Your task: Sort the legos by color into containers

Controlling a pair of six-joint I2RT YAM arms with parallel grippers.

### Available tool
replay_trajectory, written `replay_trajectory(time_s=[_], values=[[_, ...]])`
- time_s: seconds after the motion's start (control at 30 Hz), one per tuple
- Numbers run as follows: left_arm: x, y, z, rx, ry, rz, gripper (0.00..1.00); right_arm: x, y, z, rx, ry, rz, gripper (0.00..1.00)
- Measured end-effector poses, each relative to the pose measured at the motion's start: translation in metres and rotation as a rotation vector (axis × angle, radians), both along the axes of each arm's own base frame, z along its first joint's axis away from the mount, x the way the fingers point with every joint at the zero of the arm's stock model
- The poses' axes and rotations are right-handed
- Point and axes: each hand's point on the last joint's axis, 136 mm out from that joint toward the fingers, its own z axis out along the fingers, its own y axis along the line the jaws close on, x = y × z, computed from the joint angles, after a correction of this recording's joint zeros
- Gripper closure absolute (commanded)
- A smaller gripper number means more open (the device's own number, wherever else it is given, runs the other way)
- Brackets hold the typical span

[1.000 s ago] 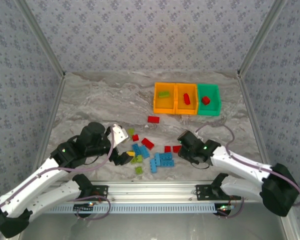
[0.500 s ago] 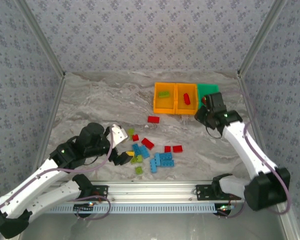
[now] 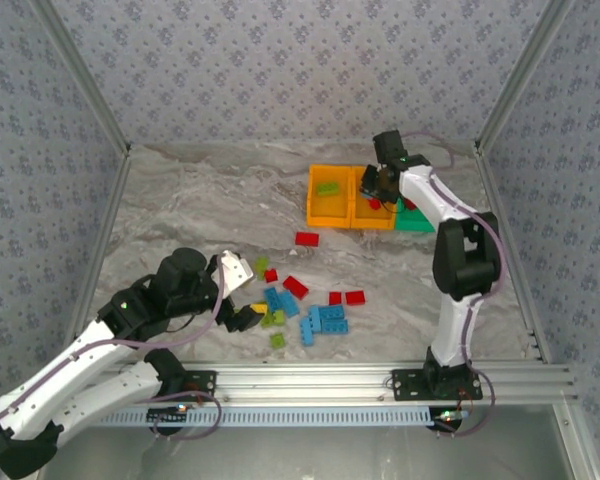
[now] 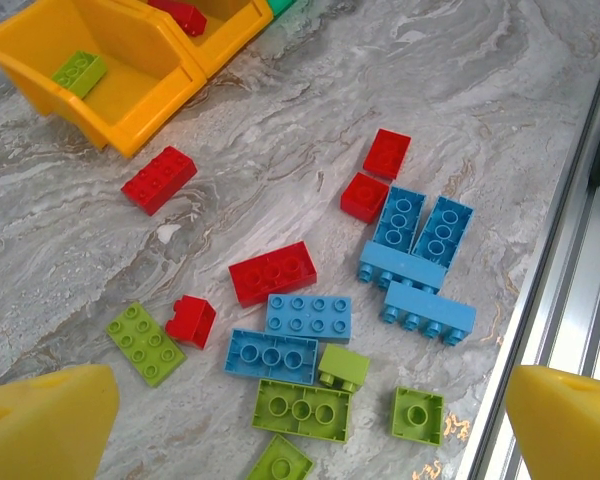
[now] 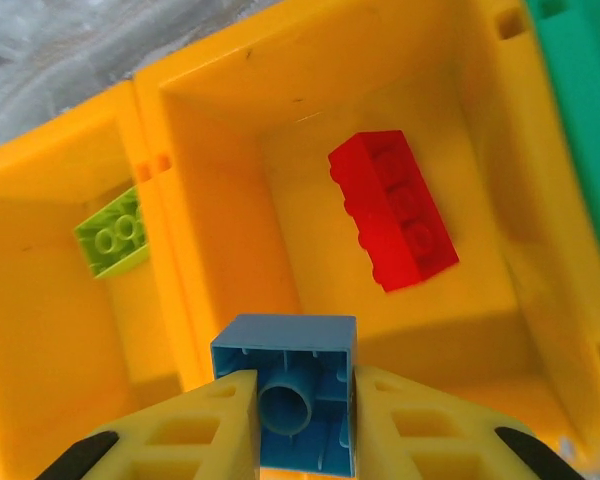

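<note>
While it's pinched, the blue lego (image 5: pixel 285 395) shows its hollow underside.

A: Any text, numbers or brand marks you can read?
B: None. The studs on the legos (image 4: pixel 308 317) near the table's centre are too small to show any lettering.
A: And the bins (image 3: pixel 312 200) at one o'clock?
B: Plain walls, nothing legible. The blue lego (image 5: pixel 285 395) shows its hollow underside in the right wrist view, and no mark can be read there either.
</note>
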Motion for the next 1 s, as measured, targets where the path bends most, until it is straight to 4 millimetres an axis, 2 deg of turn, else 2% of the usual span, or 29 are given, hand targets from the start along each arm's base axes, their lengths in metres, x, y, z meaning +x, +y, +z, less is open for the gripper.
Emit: replay_trajectory(time_s=[0.17, 0.43, 0.67, 0.83, 1.0], values=[[0.000, 0.000, 0.000, 0.001, 0.001, 0.000, 0.01, 0.016, 0.000, -0.023, -0.021, 0.047, 0.002, 0.68], [0.000, 0.000, 0.000, 0.001, 0.001, 0.000, 0.01, 0.020, 0.005, -0.034, -0.035, 0.094, 0.038, 0.54], [0.000, 0.000, 0.000, 0.001, 0.001, 0.000, 0.01, 0.017, -0.006, -0.026, -0.115, 0.113, 0.055, 0.56], [0.000, 0.000, -0.001, 0.001, 0.002, 0.001, 0.01, 0.037, -0.013, -0.015, -0.195, 0.076, 0.055, 0.60], [0.000, 0.000, -0.001, 0.001, 0.003, 0.001, 0.01, 0.050, -0.016, -0.039, -0.254, 0.112, 0.047, 0.59]])
